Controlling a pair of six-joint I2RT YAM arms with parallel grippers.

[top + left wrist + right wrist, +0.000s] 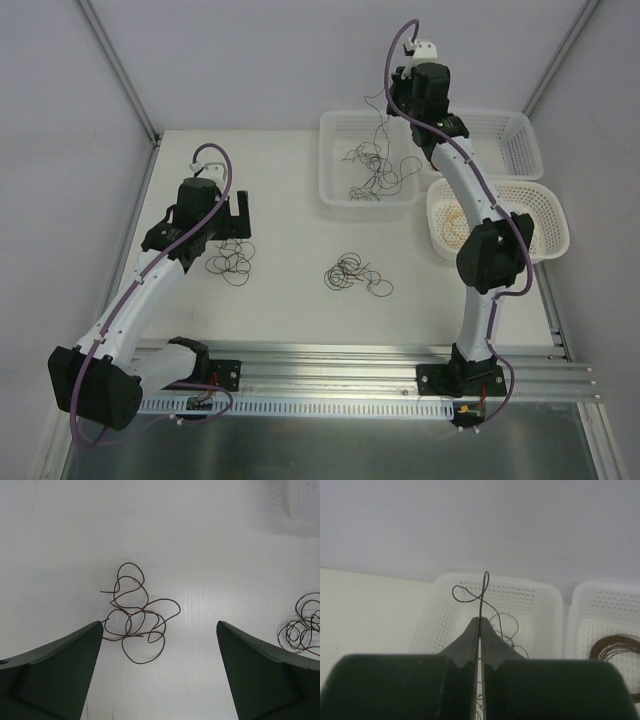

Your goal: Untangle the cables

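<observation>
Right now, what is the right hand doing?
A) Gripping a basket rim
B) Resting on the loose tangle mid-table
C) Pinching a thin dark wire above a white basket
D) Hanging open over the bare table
C: the right hand has its fingers pressed together on a thin dark wire that rises from between them, with the white basket below it.

The bench (290, 200) is matt white, the far-right baskets (345, 118) perforated white plastic, the near rail (340, 358) ribbed bare metal, and the left pincer (160, 622) has matt dark plastic fingers.
</observation>
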